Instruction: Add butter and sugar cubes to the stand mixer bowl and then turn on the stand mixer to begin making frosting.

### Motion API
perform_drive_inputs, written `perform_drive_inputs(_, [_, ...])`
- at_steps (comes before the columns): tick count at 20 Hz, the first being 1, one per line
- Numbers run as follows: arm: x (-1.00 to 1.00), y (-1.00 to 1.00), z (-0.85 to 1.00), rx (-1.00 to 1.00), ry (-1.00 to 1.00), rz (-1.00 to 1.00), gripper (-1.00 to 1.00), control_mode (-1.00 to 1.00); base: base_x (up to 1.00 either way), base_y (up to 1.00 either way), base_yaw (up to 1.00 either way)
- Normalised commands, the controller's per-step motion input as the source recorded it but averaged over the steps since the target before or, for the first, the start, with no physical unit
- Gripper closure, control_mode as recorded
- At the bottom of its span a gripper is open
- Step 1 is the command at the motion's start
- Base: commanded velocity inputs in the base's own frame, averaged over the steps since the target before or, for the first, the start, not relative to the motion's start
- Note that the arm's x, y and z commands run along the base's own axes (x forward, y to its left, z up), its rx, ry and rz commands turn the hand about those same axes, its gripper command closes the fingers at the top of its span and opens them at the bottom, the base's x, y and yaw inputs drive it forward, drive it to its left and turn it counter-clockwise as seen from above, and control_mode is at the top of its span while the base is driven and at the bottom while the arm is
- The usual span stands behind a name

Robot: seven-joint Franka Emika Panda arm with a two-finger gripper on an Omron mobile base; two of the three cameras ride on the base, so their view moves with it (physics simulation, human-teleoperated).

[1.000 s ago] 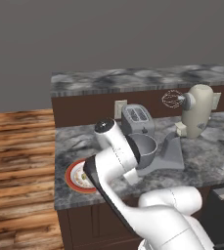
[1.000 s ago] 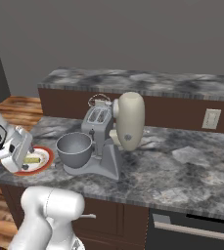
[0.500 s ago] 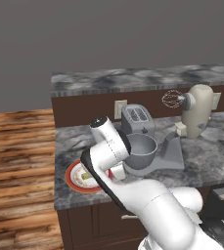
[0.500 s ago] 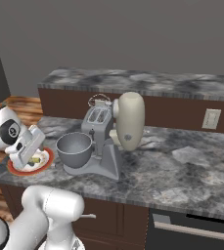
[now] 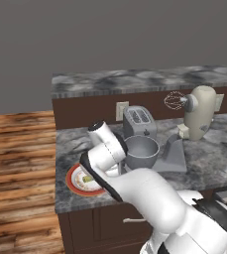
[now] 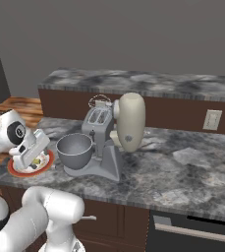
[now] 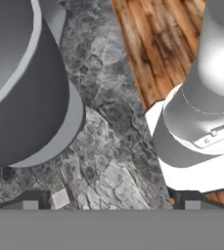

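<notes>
The gripper [image 6: 29,158] hangs low over the plate [image 5: 73,179], where the butter [image 5: 88,178] lies, just left of the bowl [image 6: 74,149]. Its jaws are parted. The butter's long axis is unclear.

The arm [image 5: 149,198] is glossy white, built of thick rounded segments. Dark bands mark its joints, one curving black along the forearm. A round black disc with a small pale centre caps one white joint [image 6: 16,131]. The hand [image 6: 29,150] is a flat pale grey block. Its fingertips [image 7: 33,200] are small and dark.
</notes>
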Motion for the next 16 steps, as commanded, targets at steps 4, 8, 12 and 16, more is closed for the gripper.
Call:
perform_drive_inputs(4, [0.17,0.0,-0.19,0.0,0.0,0.0,-1.0,-1.0,0.0,0.0,0.0])
perform_drive_inputs(8, [0.24,0.0,-0.16,0.0,0.0,0.05,-1.0,-1.0,0.0,0.0,0.0])
perform_drive_inputs(12, [0.29,0.0,-0.17,0.0,0.0,0.07,-1.0,-1.0,0.0,0.0,0.0])
perform_drive_inputs(16, [0.27,0.0,-0.21,0.0,0.0,0.05,-1.0,-1.0,0.0,0.0,0.0])
